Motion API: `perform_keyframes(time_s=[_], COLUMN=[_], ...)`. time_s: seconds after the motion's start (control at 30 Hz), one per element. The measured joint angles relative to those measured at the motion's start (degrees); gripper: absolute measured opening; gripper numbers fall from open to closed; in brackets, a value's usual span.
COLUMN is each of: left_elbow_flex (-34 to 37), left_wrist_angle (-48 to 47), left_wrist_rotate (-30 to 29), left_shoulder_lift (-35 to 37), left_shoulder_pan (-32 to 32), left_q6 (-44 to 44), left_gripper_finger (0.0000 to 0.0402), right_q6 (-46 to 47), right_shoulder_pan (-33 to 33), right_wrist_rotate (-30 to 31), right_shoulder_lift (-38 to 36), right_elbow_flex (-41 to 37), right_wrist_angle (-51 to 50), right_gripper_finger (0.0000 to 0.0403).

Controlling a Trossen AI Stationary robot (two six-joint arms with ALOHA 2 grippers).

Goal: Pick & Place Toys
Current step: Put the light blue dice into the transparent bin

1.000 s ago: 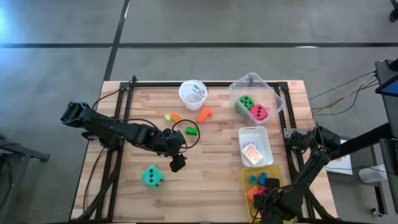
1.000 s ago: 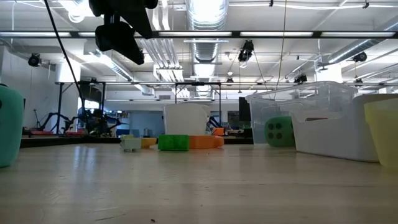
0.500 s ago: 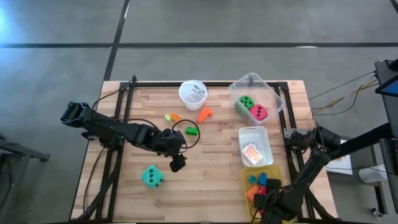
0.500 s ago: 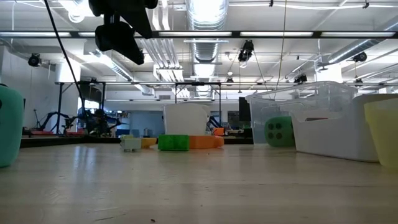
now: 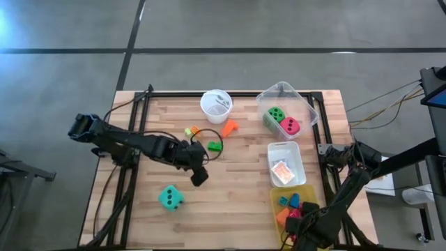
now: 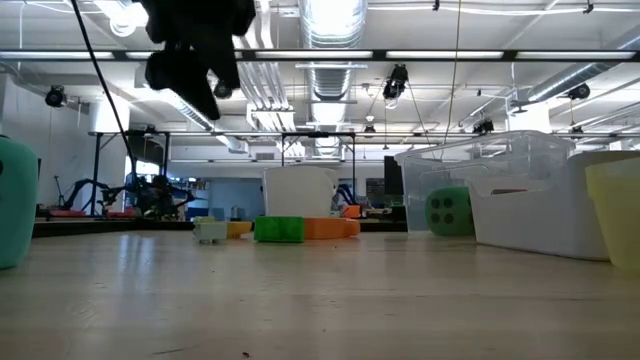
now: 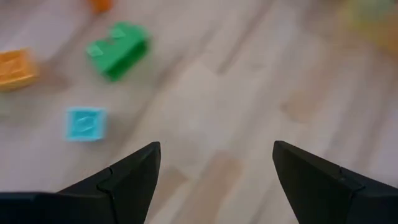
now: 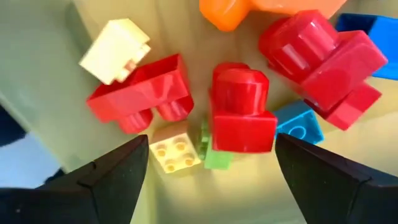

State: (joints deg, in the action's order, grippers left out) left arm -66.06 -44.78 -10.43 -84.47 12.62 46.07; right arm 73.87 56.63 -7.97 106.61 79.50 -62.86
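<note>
My left gripper (image 5: 198, 176) hangs open above bare table at centre left; in its wrist view (image 7: 214, 146) nothing is between the fingers. Beyond it lie a green block (image 7: 118, 50), an orange block (image 7: 15, 68) and a blue block (image 7: 84, 123). A teal die (image 5: 170, 197) rests on the table near the front. My right gripper (image 8: 211, 138) stands open over the yellow bin (image 5: 276, 197), above red blocks (image 8: 239, 115) and other small blocks lying in it. It touches none of them.
A white cup (image 5: 216, 104) stands at the far middle. A clear bin (image 5: 306, 104) at the far right holds a green die (image 5: 276, 115) and a pink die (image 5: 290, 126). A white bin (image 5: 284, 150) with a card pack sits between it and the yellow bin.
My left gripper has swung a little toward the table's far edge and has turned slightly. The blocks and dice on the table lie where they were.
</note>
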Motion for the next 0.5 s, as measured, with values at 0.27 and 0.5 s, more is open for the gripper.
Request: perform_keyframes(time_s=[0.27,0.5], left_elbow_flex=[0.00,0.00], left_wrist_angle=[-9.79,-16.19], left_wrist_rotate=[-0.54,11.85], left_shoulder_lift=[-0.17,-0.17], left_shoulder_pan=[-9.66,-12.31], left_q6=[5.63,-3.29], left_gripper_finger=[0.0313,0.0313], right_q6=[4.03,2.23], right_shoulder_pan=[1.18,3.36], right_wrist_rotate=[2.89,10.69], right_shoulder_lift=[-0.04,-0.04], right_elbow_flex=[5.58,9.49], right_wrist_angle=[-3.70,-4.34], right_gripper_finger=[0.0345,0.0345])
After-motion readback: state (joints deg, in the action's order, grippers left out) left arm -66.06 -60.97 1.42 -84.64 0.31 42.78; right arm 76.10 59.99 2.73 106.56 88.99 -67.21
